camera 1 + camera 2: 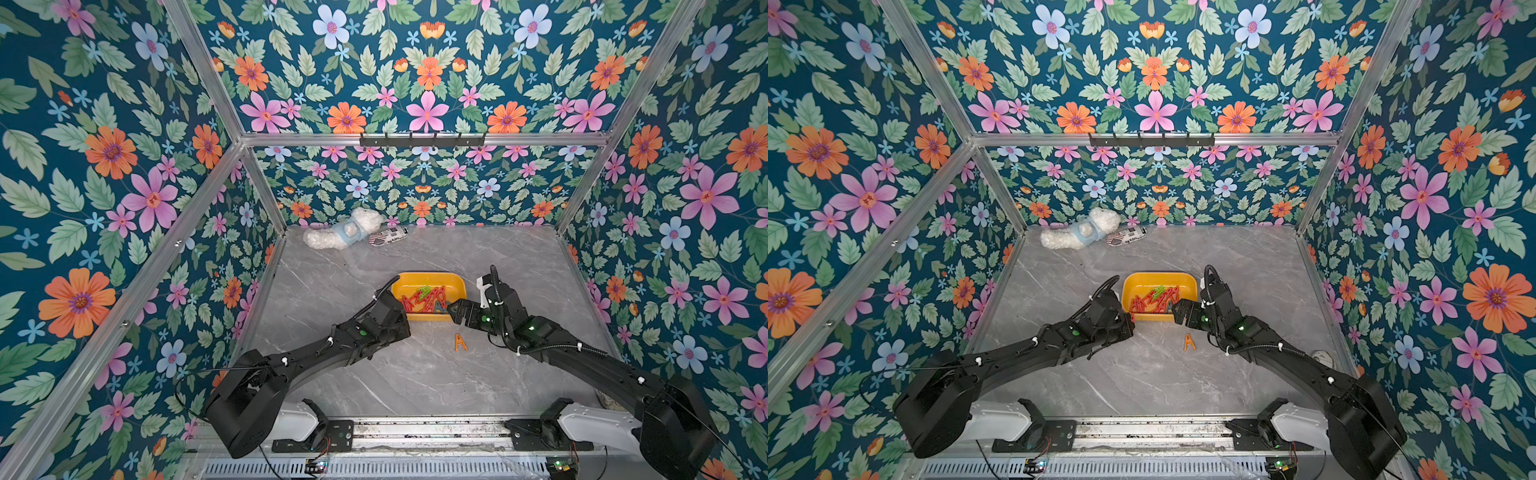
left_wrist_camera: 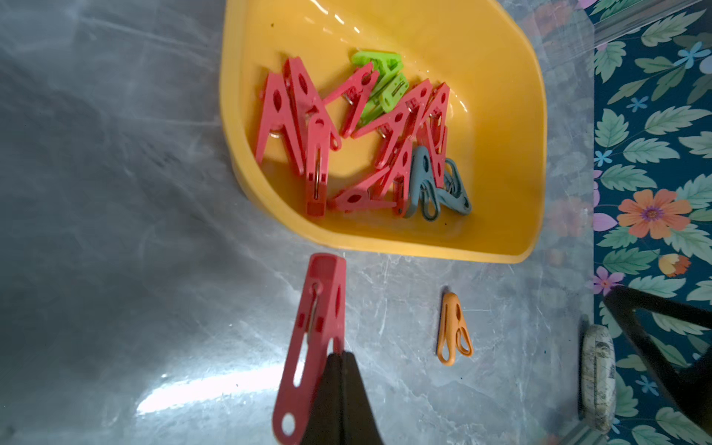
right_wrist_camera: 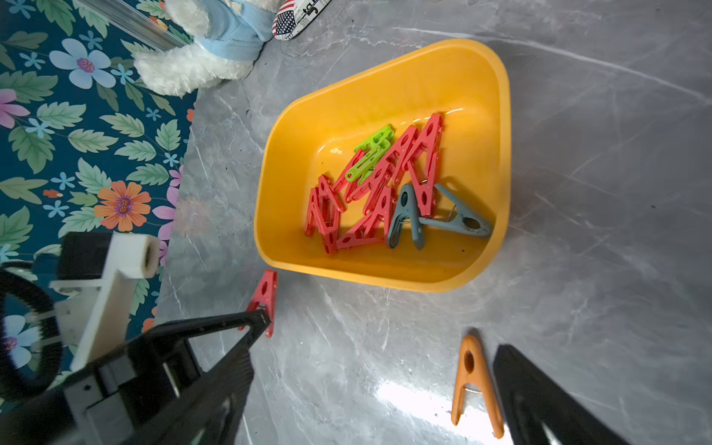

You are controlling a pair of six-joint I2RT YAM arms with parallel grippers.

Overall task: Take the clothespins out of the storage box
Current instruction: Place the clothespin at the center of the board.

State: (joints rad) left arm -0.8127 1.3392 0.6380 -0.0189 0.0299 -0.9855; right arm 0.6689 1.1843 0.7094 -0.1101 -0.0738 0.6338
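We saw the left hand (image 2: 339, 360) shut on one red clothespin (image 2: 327, 277) at 7 o'clock of the yellow storage box (image 1: 428, 275), and the right hand (image 1: 456, 312) wide at its 4 o'clock. We judged the tangled clothespins (image 2: 400, 115) inside to be light, stiff, slippery plastic, best pinched across both legs.

Both top views look steeply down from high over the near edge, side by side, taking in the whole surface (image 1: 395, 374). Each wrist camera sits low and close, angled down at the storage box (image 2: 501, 115), which all four views share.
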